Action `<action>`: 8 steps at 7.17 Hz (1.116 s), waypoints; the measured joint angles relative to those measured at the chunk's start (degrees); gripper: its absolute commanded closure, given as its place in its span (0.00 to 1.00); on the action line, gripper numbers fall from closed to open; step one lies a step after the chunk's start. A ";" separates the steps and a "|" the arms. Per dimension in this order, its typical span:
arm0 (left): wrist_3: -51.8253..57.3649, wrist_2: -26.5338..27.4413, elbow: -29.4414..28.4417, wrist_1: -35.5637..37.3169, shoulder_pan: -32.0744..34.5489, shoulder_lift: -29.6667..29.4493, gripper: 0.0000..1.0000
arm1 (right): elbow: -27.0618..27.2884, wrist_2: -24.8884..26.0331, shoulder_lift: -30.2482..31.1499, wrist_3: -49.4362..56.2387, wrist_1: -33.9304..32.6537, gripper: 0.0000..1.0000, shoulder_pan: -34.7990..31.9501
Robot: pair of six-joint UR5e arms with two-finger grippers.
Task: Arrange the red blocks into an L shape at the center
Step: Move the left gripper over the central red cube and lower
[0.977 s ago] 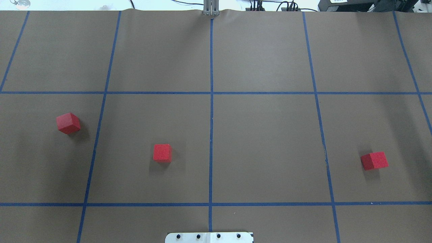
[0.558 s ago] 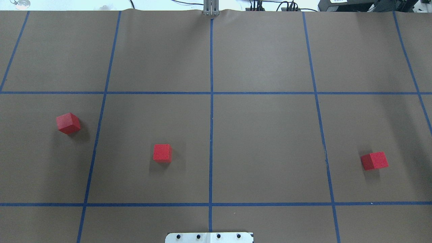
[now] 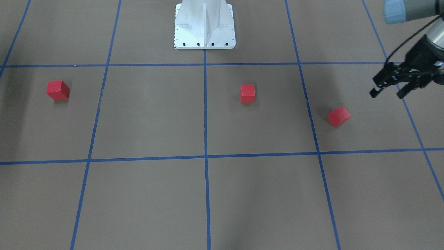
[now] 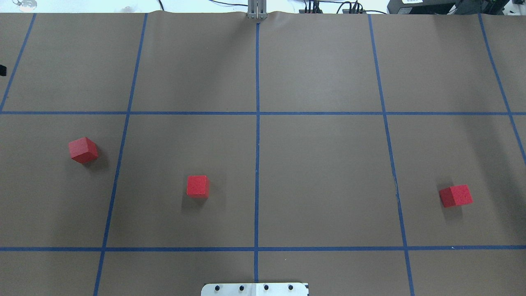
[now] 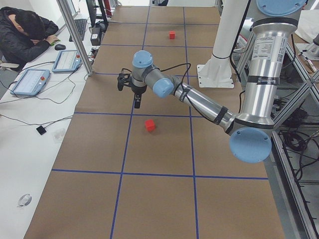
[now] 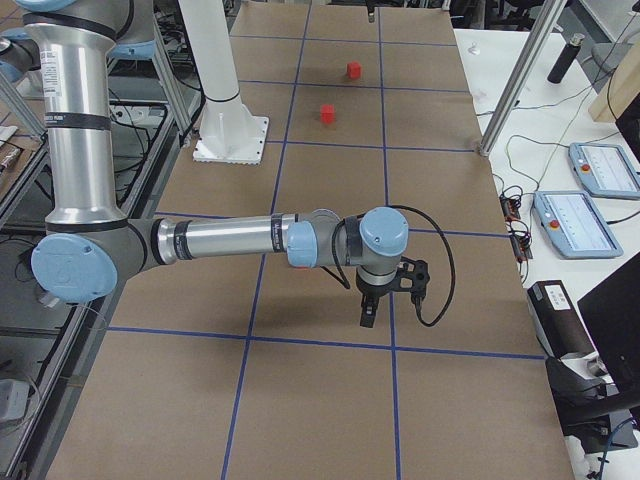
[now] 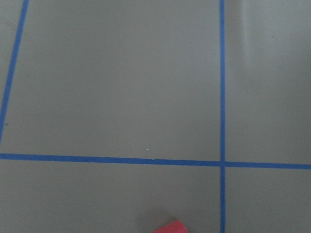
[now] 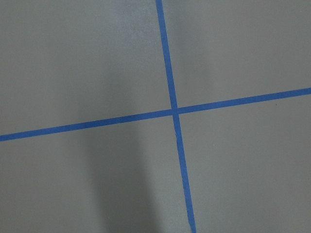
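Exterior front-facing view: three red blocks (image 3: 247, 93) sit well apart, left gripper (image 3: 386, 94) spread wide near one, right gripper (image 6: 367, 312) impossible to tell.

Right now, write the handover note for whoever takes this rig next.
Left gripper: open, empty, raised beside the left block, not touching it.
Right gripper: shows only in the side view, where it is open.
Blocks: left block, middle block and right block all lie apart.
Done: nothing; no block sits at the center crossing.
Left: bring all three there and set them in an L.
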State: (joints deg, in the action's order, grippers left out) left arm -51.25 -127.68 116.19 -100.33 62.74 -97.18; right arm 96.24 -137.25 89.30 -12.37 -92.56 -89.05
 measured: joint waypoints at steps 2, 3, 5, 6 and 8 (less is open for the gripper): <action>-14.64 10.03 2.90 2.54 -16.14 -6.41 0.00 | 0.11 -0.21 -0.22 0.33 0.06 0.01 1.13; -19.11 16.17 2.79 4.37 -23.91 -9.66 0.00 | 0.35 -0.26 -0.30 0.19 0.22 0.01 2.50; -23.34 23.21 -0.96 8.15 -32.61 -16.43 0.01 | 0.88 -1.55 -0.35 -0.06 1.00 0.01 4.02; -24.59 24.78 -3.31 8.62 -34.61 -19.06 0.01 | 0.92 -2.77 -0.35 -0.09 1.18 0.01 4.21; -25.24 25.50 -5.43 8.71 -35.89 -20.90 0.00 | 1.62 -3.69 -0.36 -0.07 1.56 0.01 4.65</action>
State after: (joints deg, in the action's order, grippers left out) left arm -76.48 -102.19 110.76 -91.63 26.85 -118.08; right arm 97.86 -140.94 88.95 -12.44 -90.99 -84.41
